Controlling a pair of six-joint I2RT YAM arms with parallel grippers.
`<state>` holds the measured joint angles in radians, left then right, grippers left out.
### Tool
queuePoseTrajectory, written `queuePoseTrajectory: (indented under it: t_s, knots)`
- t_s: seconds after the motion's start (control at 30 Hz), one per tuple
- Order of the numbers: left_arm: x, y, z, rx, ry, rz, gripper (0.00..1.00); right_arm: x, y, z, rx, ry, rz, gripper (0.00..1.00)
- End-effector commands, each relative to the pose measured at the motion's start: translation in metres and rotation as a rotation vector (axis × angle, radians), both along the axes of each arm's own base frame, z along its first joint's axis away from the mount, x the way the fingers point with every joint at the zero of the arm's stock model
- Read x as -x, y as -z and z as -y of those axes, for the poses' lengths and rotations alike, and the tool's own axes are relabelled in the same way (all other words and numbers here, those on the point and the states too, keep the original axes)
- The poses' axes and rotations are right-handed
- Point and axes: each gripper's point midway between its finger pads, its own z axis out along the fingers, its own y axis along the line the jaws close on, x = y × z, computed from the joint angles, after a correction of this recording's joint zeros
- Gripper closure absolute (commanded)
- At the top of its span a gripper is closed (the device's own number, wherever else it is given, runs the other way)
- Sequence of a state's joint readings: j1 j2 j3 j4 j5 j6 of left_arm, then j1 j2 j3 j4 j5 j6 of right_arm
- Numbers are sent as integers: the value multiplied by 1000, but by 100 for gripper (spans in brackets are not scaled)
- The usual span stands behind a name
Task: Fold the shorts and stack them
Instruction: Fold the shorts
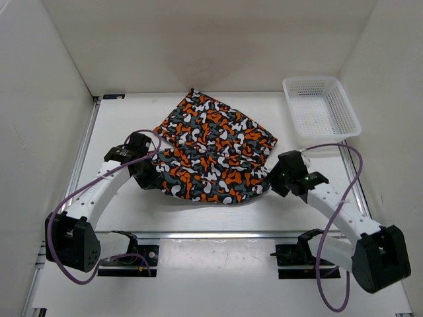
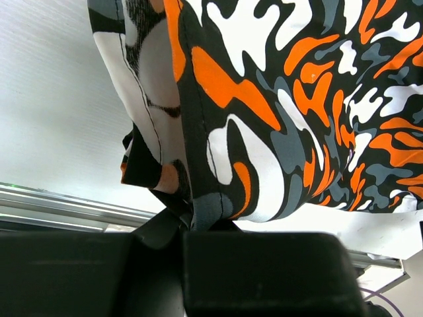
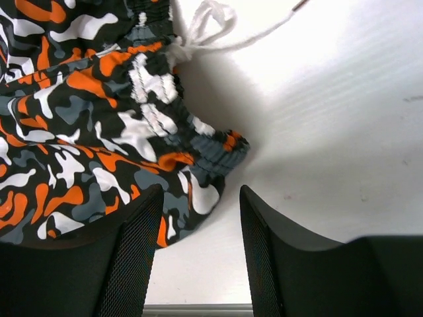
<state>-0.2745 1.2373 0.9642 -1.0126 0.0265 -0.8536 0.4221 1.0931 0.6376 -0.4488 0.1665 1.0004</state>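
Note:
The camouflage shorts (image 1: pixel 211 148) lie spread out in the middle of the white table, orange, black, grey and white. My left gripper (image 1: pixel 147 173) is at their near left corner, shut on a fold of the cloth (image 2: pixel 218 172), which hangs lifted from the jaws in the left wrist view. My right gripper (image 1: pixel 272 178) is open at the shorts' near right corner. In the right wrist view its gripper (image 3: pixel 198 221) has the elastic waistband edge (image 3: pixel 211 158) just ahead of the gap, with a white drawstring (image 3: pixel 211 26) on the table beyond.
A white plastic mesh basket (image 1: pixel 320 105) stands at the back right of the table. White walls close in the back and both sides. A metal rail (image 1: pixel 225 234) runs along the near table edge.

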Motion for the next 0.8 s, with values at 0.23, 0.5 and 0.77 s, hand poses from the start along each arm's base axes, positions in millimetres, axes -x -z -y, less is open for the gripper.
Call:
queuePoseTrajectory:
  t_s: [0.23, 0.5, 0.77]
  knots:
    - [-10, -13, 3, 6, 13, 42, 90, 22, 19, 3, -15, 13, -59, 46]
    - [-10, -13, 3, 6, 13, 42, 90, 0, 29, -8, 4, -15, -84, 46]
    - [-10, -13, 3, 6, 13, 42, 90, -16, 36, -17, -5, -21, -85, 46]
